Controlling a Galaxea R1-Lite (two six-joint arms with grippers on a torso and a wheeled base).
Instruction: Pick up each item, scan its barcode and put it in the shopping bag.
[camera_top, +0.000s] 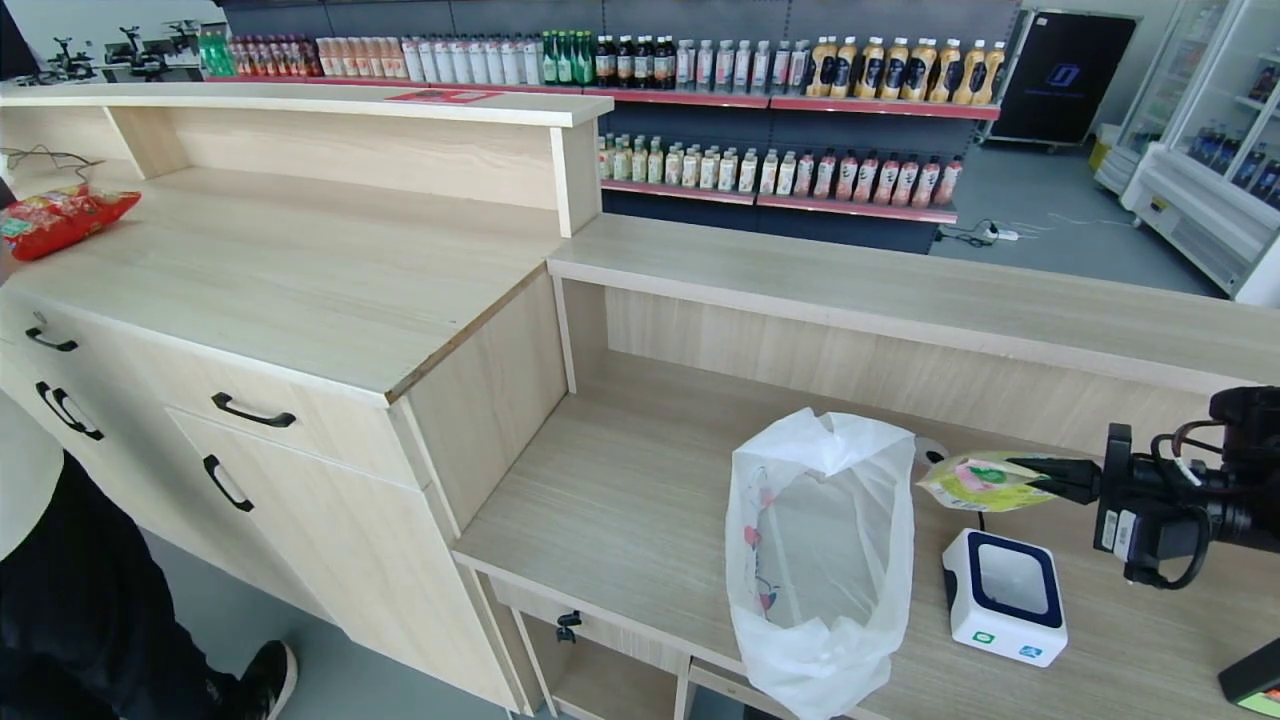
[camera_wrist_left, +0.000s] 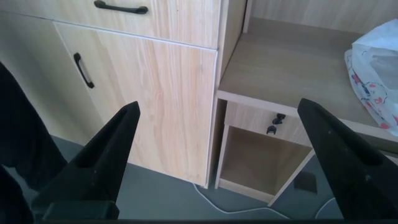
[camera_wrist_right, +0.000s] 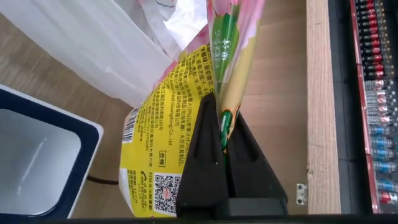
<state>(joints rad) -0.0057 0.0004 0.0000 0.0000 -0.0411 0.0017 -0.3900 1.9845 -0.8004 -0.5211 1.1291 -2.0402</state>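
Note:
My right gripper (camera_top: 1040, 474) is shut on a yellow, pink and green snack packet (camera_top: 980, 482), holding it in the air just right of the bag's rim and above the scanner. The right wrist view has the packet (camera_wrist_right: 180, 118) pinched by its edge between the black fingers (camera_wrist_right: 205, 155), printed back and barcode showing. The white plastic shopping bag (camera_top: 815, 560) stands open on the lower counter. A white scanner with a dark window (camera_top: 1005, 595) sits right of the bag. My left gripper (camera_wrist_left: 217, 162) hangs open off the counter, facing the cabinet door.
A red snack bag (camera_top: 60, 220) lies at the far left of the upper counter (camera_top: 300, 270). Drawers and doors with black handles (camera_top: 252, 412) line the cabinet front. Bottle shelves (camera_top: 780, 100) stand behind. A dark device (camera_top: 1255, 680) sits at the counter's front right corner.

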